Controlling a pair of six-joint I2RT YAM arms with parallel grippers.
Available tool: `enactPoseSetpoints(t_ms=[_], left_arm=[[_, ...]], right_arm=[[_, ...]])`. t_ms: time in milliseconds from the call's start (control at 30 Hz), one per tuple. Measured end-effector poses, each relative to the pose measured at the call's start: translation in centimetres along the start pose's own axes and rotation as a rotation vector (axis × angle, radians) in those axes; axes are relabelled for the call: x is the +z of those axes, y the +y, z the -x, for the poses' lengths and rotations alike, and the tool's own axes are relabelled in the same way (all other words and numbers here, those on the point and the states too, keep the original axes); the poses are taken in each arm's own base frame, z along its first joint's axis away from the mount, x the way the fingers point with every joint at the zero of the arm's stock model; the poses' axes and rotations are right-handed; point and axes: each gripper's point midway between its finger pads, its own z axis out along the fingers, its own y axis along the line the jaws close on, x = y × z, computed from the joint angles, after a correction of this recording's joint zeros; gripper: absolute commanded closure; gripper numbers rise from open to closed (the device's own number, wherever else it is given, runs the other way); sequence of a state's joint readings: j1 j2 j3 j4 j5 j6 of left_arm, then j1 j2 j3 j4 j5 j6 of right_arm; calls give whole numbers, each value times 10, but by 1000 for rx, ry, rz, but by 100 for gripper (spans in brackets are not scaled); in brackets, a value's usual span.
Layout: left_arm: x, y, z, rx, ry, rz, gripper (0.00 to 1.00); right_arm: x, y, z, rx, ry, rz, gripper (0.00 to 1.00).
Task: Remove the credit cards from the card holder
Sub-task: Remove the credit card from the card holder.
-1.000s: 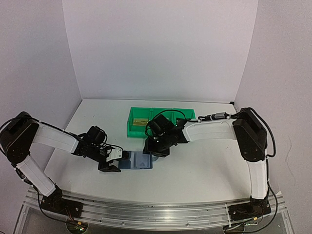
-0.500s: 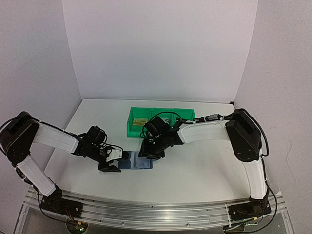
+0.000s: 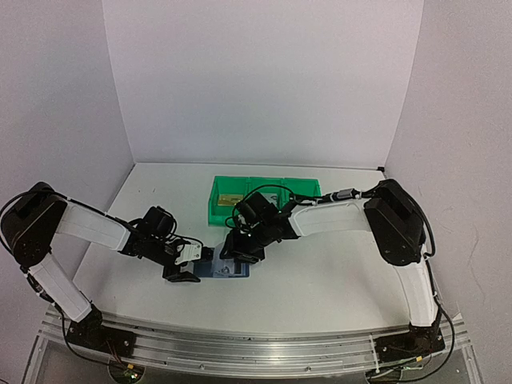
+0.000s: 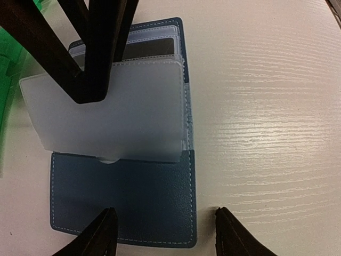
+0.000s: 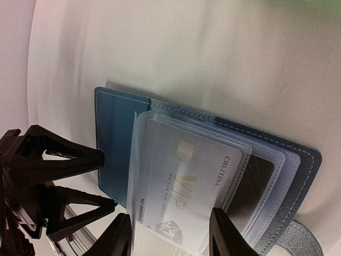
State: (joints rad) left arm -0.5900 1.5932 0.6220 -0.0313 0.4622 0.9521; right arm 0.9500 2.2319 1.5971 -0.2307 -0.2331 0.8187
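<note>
The blue card holder [image 3: 234, 270] lies open on the table between both grippers. In the right wrist view a silver-grey credit card [image 5: 192, 178] marked VIP sits in a see-through sleeve, with a black card [image 5: 257, 181] in a sleeve below it. My right gripper [image 5: 170, 237] is open, its fingertips down over the sleeve on either side of the silver-grey card. My left gripper [image 4: 166, 226] is open and straddles the near corner of the blue flap [image 4: 122, 205]. The black card [image 4: 152, 48] also shows in the left wrist view, behind the top sleeve [image 4: 106, 114].
A green bin [image 3: 300, 192] stands just behind the card holder, with a tan-gold card [image 3: 230, 198] lying in its left compartment. White walls close off the table at the back and sides.
</note>
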Motion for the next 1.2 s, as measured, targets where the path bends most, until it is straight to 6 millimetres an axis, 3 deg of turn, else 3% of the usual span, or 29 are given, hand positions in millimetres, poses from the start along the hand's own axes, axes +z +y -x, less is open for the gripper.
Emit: enactPoseSetpoints(t_ms=[200, 367, 667, 833, 1033, 1200], left_arm=[[0, 1, 1, 10, -6, 4, 36], [1, 2, 2, 16, -11, 5, 34], [1, 2, 2, 16, -12, 6, 34], [-1, 8, 1, 4, -8, 30, 32], [-25, 26, 1, -30, -31, 90, 30], [-57, 26, 14, -19, -84, 104, 30]], right_arm=[[2, 6, -1, 7, 11, 33, 55], [2, 11, -1, 15, 17, 59, 63], [-5, 38, 11, 0, -2, 138, 62], [2, 47, 12, 0, 22, 179, 60], [23, 53, 18, -4, 37, 212, 60], [33, 52, 17, 3, 48, 213, 60]])
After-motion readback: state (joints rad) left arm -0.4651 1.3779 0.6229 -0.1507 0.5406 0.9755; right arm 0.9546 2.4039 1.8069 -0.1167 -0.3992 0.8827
